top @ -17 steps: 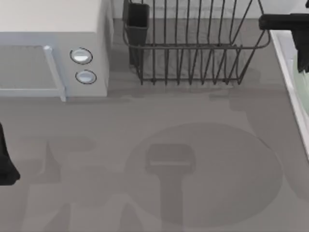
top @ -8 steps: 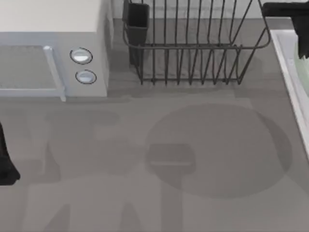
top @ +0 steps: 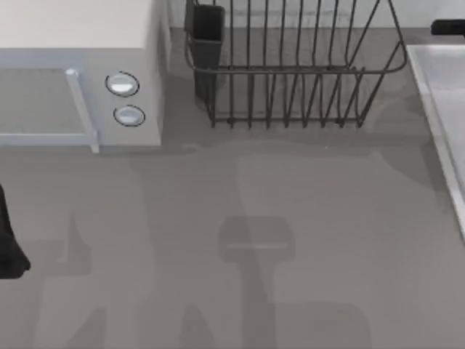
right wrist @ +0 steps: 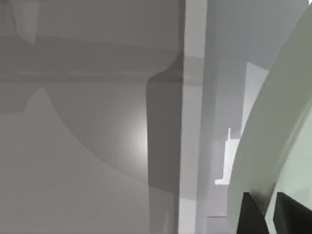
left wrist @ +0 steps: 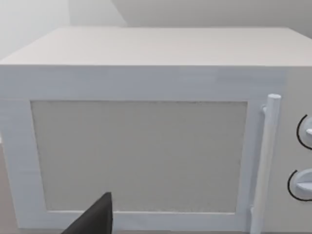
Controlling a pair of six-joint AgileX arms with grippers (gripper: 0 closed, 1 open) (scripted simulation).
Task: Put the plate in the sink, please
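The pale mint-green plate (right wrist: 273, 146) stands on edge in the right wrist view. My right gripper (right wrist: 270, 213) is shut on its rim, with one black finger (right wrist: 253, 214) on each face. The plate hangs over the light-grey sink (right wrist: 219, 97), just past its white raised rim (right wrist: 192, 122). From above, the sink's rim (top: 434, 131) runs along the table's right side, and a piece of my right arm (top: 450, 27) shows at the far right corner. My left arm (top: 7, 243) is parked at the left edge, and its gripper (left wrist: 95, 219) faces the microwave.
A white microwave (top: 80, 73) with two knobs stands at the back left. A black wire dish rack (top: 290, 65) with a dark cup holder (top: 207, 33) sits at the back middle, beside the sink. Arm shadows lie on the grey tabletop (top: 254, 240).
My right arm has carried the plate further right, almost out of the top view. The round plate shadow has slid partly off the tabletop. The left arm has not moved.
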